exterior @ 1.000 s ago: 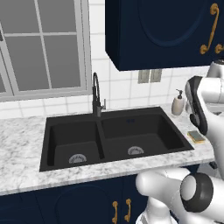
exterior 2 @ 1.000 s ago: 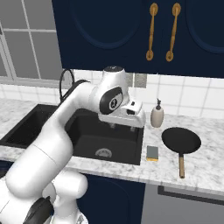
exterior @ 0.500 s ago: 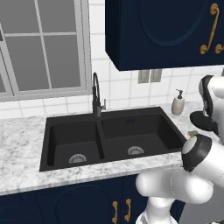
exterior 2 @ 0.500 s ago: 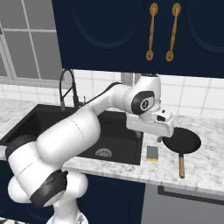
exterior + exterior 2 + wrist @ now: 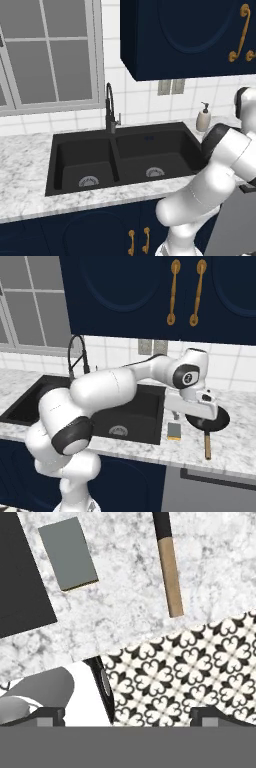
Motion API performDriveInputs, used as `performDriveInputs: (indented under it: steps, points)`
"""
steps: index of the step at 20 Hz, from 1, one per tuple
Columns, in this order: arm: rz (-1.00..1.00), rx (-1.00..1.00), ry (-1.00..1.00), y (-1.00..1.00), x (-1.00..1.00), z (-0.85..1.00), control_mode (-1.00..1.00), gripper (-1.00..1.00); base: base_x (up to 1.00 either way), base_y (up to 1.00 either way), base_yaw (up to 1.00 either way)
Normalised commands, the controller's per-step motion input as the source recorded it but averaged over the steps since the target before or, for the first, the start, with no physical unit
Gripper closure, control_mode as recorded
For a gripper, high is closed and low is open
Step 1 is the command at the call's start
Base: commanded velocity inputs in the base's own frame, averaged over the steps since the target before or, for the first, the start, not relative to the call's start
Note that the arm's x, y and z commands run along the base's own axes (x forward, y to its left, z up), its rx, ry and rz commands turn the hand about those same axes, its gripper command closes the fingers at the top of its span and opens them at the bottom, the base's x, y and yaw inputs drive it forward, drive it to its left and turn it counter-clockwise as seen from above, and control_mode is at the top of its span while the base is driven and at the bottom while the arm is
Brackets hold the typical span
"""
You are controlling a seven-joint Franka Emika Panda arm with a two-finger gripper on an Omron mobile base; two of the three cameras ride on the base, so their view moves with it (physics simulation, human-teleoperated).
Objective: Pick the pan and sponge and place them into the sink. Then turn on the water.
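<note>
**Arm hanging in front of the pan**

I am looking at the gripper point(image 5: 127, 714) from the hand camera, and its two fingers are standing wide apart with nothing between them. In the right base view the hand is hanging high up in front of the pan point(image 5: 216, 420), which is sitting on the marble counter point(image 5: 235, 448) to the right of the sink point(image 5: 135, 416). The pan's tan handle point(image 5: 170, 577) is pointing toward the counter's front edge. The sponge point(image 5: 174, 430) is lying flat on the counter, grey side up, between the sink's rim and the pan handle. It is touching neither of them. The sink's two basins are looking dark, each with a round silver drain point(image 5: 155, 172). The black faucet point(image 5: 110, 109) is standing behind the sink, near the middle. A beige soap bottle point(image 5: 203, 118) is sitting by the wall, beyond the sink's right end.
</note>
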Motion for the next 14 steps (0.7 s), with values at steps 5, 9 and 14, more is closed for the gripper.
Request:
performDriveInputs:
  steps: [5,9,14]
  points:
    - [0.00,0.02,0.00,-0.07,0.14,-0.37,-1.00,-1.00,0.00,0.00,0.00]
    - [0.00,0.00,0.00,-0.24,0.18,-0.24,-1.00,-1.00,0.00,0.00,0.00]
    - [0.00,0.05,0.00,-0.37,0.30,-0.27,-1.00,-1.00,0.00,0.00,0.00]
